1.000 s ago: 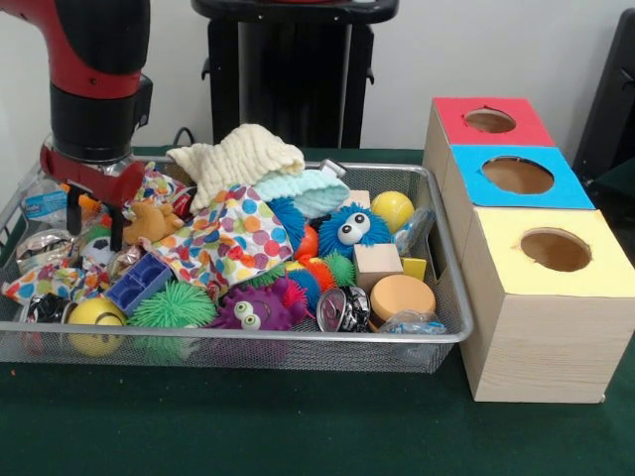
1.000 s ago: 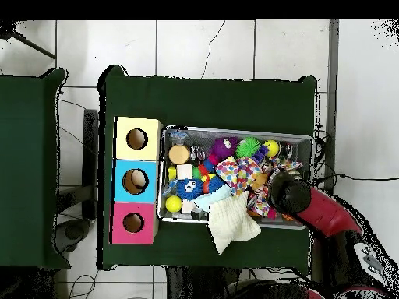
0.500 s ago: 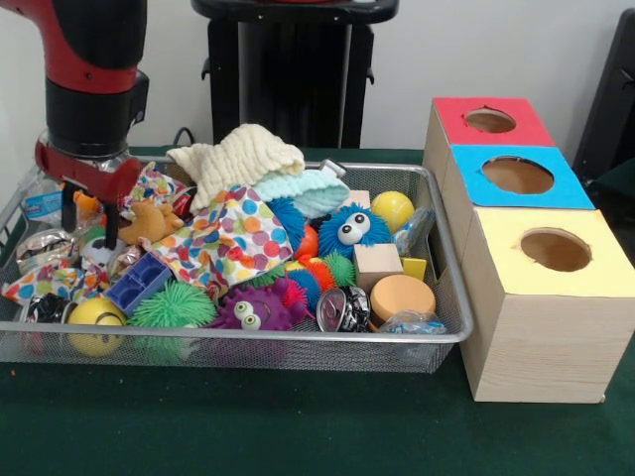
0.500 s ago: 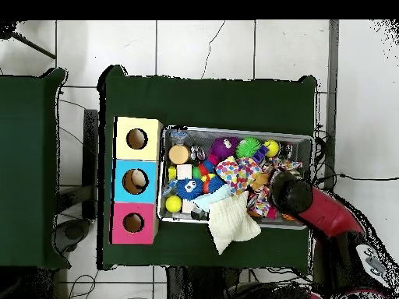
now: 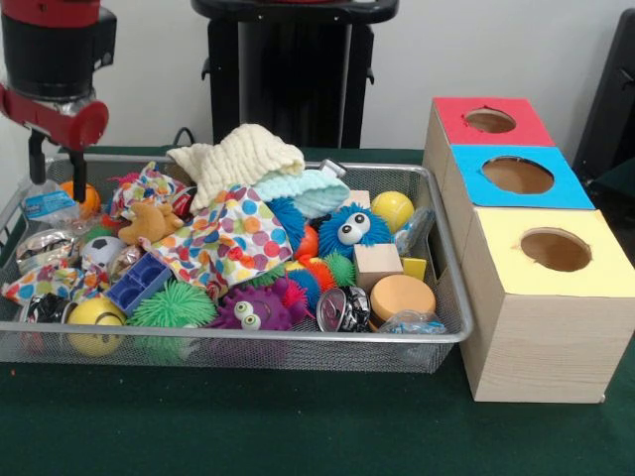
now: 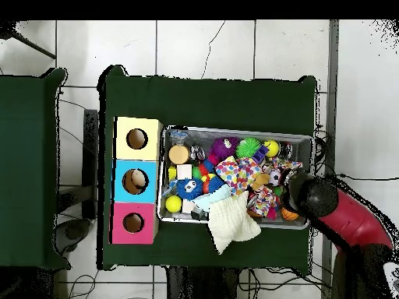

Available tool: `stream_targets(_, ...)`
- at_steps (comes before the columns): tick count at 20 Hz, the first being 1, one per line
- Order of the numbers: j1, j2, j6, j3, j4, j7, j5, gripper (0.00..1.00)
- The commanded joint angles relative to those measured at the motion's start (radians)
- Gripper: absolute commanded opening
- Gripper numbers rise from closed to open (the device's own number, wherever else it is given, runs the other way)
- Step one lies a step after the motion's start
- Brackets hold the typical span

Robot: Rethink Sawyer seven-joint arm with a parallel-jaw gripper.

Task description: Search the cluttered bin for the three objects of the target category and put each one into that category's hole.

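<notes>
A wire mesh bin point(image 5: 248, 337) holds a heap of mixed things: a cream cloth point(image 5: 238, 154), a polka-dot cloth point(image 5: 223, 238), a blue googly-eyed fuzzy toy point(image 5: 352, 228), a purple one point(image 5: 253, 307), a green spiky ball point(image 5: 171, 305), yellow balls point(image 5: 393, 208), wooden blocks point(image 5: 377, 263) and shiny wrappers point(image 5: 342, 309). My gripper point(image 5: 58, 188) hangs open and empty above the bin's left end, over an orange ball point(image 5: 84, 195) and a clear packet point(image 5: 45, 203). In the overhead view the arm's head point(image 6: 312, 196) hides the fingers.
Three wooden boxes with round holes stand right of the bin: red top point(image 5: 491, 121) farthest, blue point(image 5: 518, 177) in the middle, yellow point(image 5: 554, 250) nearest. Overhead shows the boxes point(image 6: 134, 181) left of the bin rim point(image 6: 234, 131). Green cloth covers the table.
My gripper has risen out of the bin's left end and shifted toward the bin's outer edge. It came up empty, uncovering the orange ball and packet.
</notes>
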Motion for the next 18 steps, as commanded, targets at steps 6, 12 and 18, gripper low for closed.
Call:
stream_targets(6, -0.003, -0.042, 0.078, 0.092, 0.056, 0.022, -0.049, 1.0)
stream_targets(12, -0.039, -0.021, 0.053, 0.109, 0.036, 0.002, -0.054, 1.0)
stream_targets(18, -0.052, -0.037, 0.042, 0.117, 0.048, 0.001, -0.057, 1.0)
